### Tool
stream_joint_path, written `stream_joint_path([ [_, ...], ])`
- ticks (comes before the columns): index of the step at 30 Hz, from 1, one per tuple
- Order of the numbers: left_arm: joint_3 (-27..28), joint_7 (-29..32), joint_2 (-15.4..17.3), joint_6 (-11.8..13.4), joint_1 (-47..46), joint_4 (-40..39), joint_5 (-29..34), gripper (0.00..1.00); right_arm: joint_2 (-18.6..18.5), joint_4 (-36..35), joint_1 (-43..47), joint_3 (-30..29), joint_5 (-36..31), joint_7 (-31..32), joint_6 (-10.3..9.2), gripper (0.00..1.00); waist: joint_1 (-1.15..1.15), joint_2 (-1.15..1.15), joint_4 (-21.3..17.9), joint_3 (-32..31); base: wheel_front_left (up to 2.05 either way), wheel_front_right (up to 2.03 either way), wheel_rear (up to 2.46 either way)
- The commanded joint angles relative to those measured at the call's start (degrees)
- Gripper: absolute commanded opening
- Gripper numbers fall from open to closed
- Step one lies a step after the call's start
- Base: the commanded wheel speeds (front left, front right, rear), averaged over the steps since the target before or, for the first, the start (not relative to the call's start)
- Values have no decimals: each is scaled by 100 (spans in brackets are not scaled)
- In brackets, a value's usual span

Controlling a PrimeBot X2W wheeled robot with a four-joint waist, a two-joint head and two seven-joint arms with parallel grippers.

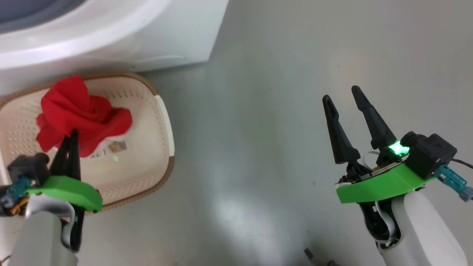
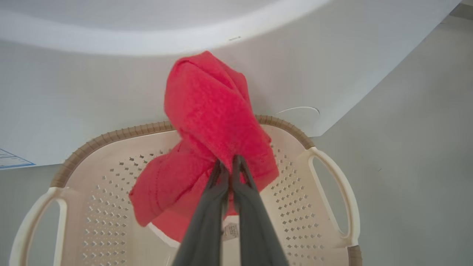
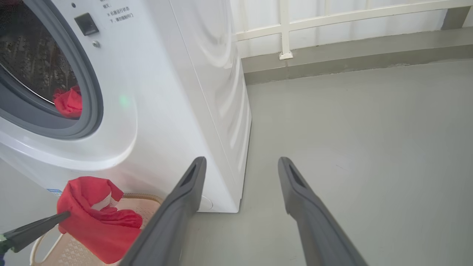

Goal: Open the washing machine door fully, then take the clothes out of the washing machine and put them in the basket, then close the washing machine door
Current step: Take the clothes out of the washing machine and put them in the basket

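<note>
Gripping 1 red garment (image 2: 210, 122) in left claw (image 2: 229, 160), fingers pinched on fabric, just above basket (image 2: 111, 135). Right claw (image 1: 342, 93) spread wide, empty. Up-left of right claw: washing machine (image 3: 166, 92) drum uncovered, 2nd red garment (image 3: 68, 101) inside. Judged remaining: drop, further unloading, door closing.

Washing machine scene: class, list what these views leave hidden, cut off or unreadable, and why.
- Drum, right wrist view: cut by the left edge; clothes beyond one red piece unknown.
- Basket sticker, head view: part-covered by the red garment, print too small.
- Washing machine text, right wrist view: too small, clipped by the top edge.
</note>
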Motion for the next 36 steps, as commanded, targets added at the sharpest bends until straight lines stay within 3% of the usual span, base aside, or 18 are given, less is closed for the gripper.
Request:
stream_joint_path([
  [1, 100, -30, 229, -32, -90, 59, 58, 0, 35, -158, -28, 114, -44, -37, 36, 100, 0, 0, -116, 313, 0, 0, 0],
  [12, -207, -30, 604, -32, -1169, 1864, 47, 0, 133, -272, -319, 322, -31, -37, 36, 100, 0, 0, -362, 916, 0, 0, 0],
  [23, -646, -30, 820, -32, -1813, 2833, -188, 1, 155, -304, -368, 374, -20, -37, 36, 100, 0, 0, -493, 1209, 0, 0, 0],
  [24, -663, -30, 831, -32, -1863, 2874, -243, 11, 155, -304, -374, 369, -14, -37, 36, 100, 0, 0, -490, 1218, 0, 0, 0],
  [25, -663, -30, 831, -32, -1863, 2874, -243, 11, 155, -304, -374, 369, -14, -37, 36, 100, 0, 0, -490, 1218, 0, 0, 0],
  [27, -711, -30, 833, -32, -1933, 2920, -314, 31, 156, -305, -382, 351, -6, -37, 36, 100, 0, 0, -474, 1217, 0, 0, 0],
  [30, -738, -30, 833, -32, -1963, 2863, -393, 70, 156, -296, -405, 319, -9, -37, 36, 100, 0, 0, -443, 1194, 0, 0, 0],
  [31, -748, -30, 827, -32, -1956, 2851, -420, 93, 156, -296, -418, 310, -10, -37, 36, 100, 0, 0, -434, 1180, 0, 0, 0],
  [32, -760, -30, 823, -32, -1947, 2840, -448, 100, 157, -295, -425, 302, -9, -37, 36, 100, 0, 0, -425, 1166, 0, 0, 0],
  [36, -789, -30, 814, -32, -1898, 2790, -584, 100, 157, -288, -433, 284, -21, -37, 36, 100, 0, 0, -377, 1105, 0, 0, 0],
])
